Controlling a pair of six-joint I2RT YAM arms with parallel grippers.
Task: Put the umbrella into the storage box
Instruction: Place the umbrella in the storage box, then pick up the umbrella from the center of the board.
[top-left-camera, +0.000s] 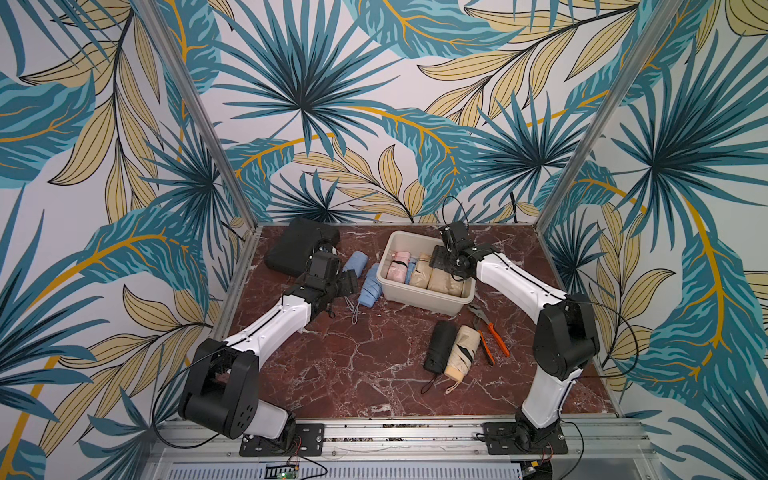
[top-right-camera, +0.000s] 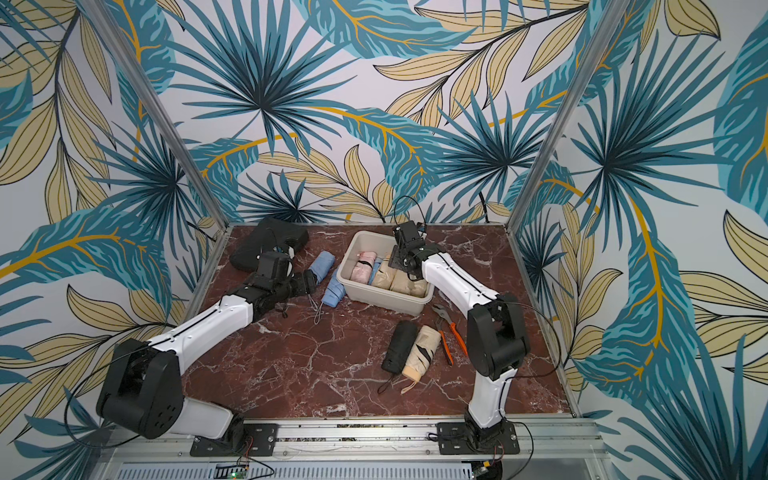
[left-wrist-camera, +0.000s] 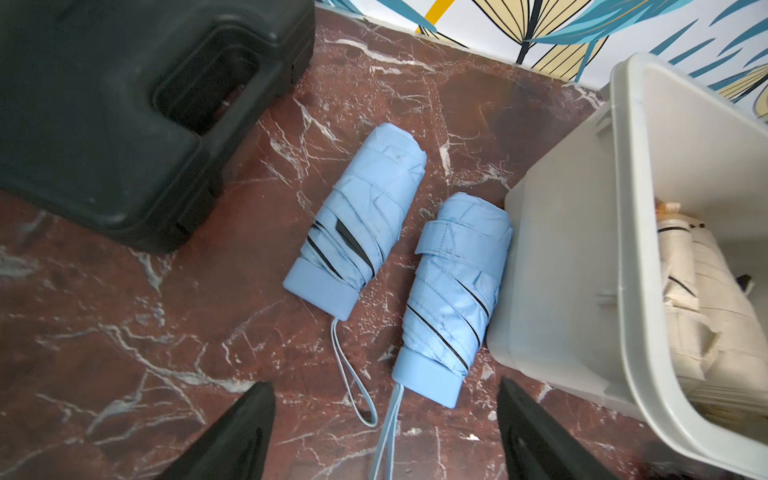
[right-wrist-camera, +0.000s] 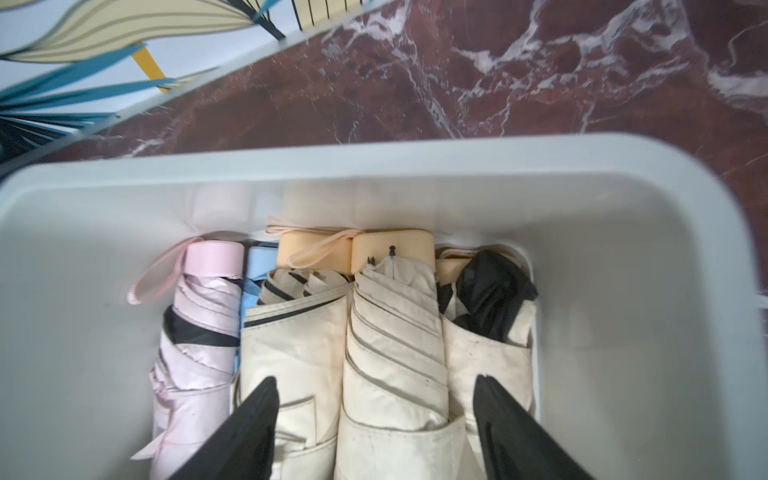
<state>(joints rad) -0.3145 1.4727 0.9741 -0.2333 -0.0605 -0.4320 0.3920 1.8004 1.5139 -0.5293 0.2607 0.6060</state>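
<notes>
Storage box (top-left-camera: 419, 305) mid-back of the worktop (top-left-camera: 332, 374) already holds a row of umbrellas (right-wrist-camera: 390, 332); right gripper (right-wrist-camera: 376, 378) hangs over them, spread and empty. Four remain out: two blue umbrellas (left-wrist-camera: 453, 291) on the box's left-edge side, under the spread, empty left gripper (left-wrist-camera: 384, 384), plus black umbrella (top-left-camera: 439, 345) and beige umbrella (top-left-camera: 461, 353) toward the front-right.

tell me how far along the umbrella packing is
Done: a pink umbrella, a blue umbrella and beige umbrellas lie in the storage box. In hand: nothing; the right tool is open over the box, the left tool open over two blue umbrellas beside it. Left: those two, plus a black umbrella and a beige umbrella on the table.
</notes>
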